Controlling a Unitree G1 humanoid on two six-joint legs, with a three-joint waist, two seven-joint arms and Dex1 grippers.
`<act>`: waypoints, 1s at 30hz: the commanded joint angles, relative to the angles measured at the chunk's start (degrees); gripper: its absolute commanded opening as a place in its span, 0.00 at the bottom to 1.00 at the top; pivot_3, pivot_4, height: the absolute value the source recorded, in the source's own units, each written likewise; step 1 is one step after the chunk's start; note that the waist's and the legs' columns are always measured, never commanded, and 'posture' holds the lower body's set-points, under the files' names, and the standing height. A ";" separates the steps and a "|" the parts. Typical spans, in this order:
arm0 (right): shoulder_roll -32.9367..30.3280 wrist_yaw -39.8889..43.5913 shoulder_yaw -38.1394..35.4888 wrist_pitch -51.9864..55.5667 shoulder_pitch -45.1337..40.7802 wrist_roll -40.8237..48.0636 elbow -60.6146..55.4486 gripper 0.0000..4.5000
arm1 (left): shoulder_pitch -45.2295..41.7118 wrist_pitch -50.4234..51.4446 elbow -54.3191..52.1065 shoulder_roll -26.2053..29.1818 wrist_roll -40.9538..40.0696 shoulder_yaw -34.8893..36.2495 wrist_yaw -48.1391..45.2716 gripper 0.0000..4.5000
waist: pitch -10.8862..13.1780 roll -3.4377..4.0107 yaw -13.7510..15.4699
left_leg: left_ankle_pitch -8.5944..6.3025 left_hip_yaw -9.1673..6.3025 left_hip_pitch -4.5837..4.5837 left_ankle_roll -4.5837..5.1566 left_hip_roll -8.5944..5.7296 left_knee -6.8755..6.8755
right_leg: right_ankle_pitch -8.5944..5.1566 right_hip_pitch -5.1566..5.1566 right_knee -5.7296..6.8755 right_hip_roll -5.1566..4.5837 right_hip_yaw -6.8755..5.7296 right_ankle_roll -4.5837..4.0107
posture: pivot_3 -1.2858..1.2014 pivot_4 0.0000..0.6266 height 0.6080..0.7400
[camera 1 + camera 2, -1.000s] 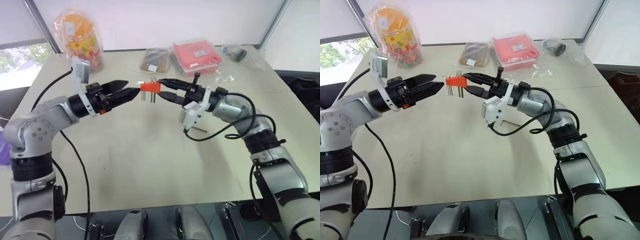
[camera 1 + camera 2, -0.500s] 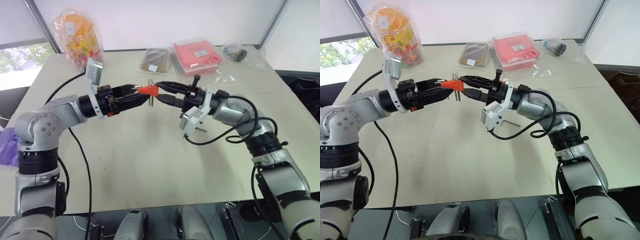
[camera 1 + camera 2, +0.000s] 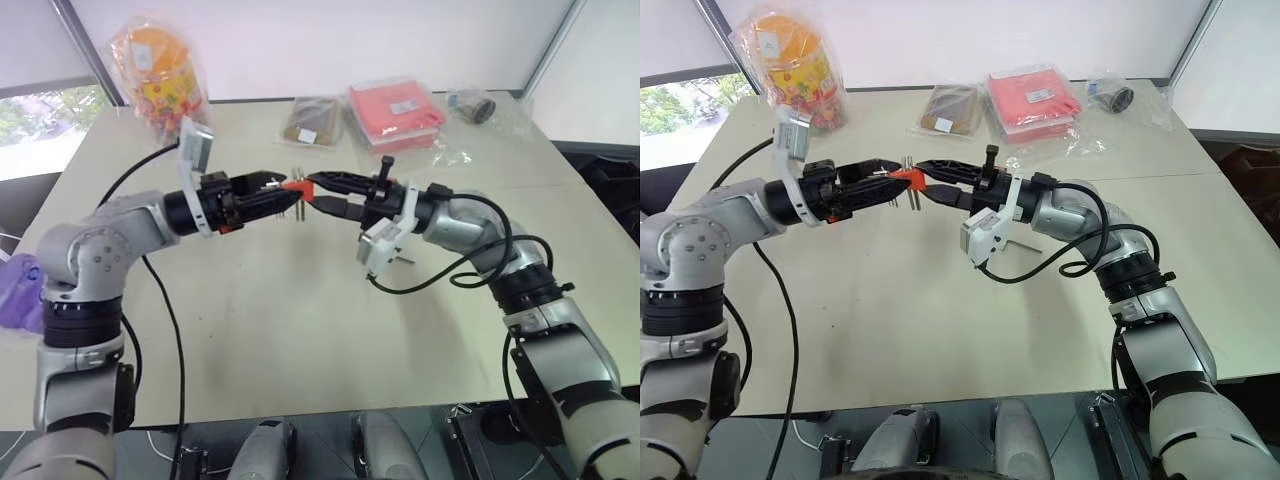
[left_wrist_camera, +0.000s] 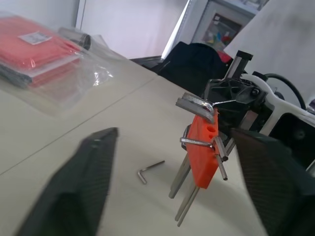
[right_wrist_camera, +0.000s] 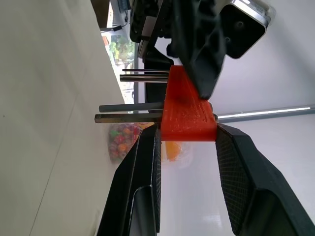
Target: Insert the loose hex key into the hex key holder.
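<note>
Right tool [image 5: 187, 147] clenches hex key holder [image 5: 187, 110]—left tool [image 4: 187, 191] apparently parted—loose hex key [image 4: 150, 169] lies on table [image 4: 74, 137].

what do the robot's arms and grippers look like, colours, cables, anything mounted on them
Both arms are silver-grey metal segments with black joint bands. Loose black cables loop along each. The left gripper and right gripper each have two black tapered fingers with textured inner pads, a white bracket carrying a small camera module, and an orange ring at the left wrist.

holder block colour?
Orange-red. The holder shows best in the right wrist view, clamped between the right gripper's fingers.
</note>
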 commanded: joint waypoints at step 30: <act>-3.80 20.45 -0.92 22.50 3.22 19.31 -3.73 0.98 | 2.21 -10.55 -4.75 -2.25 10.45 -3.17 0.55 0.00 | 0.00 0.00 0.10 | 0.00 0.00 0.00 0.00 0.00 0.04 | 0.00 0.06 -0.02 -0.04 0.01 0.00 | 0.52 0.24 1.00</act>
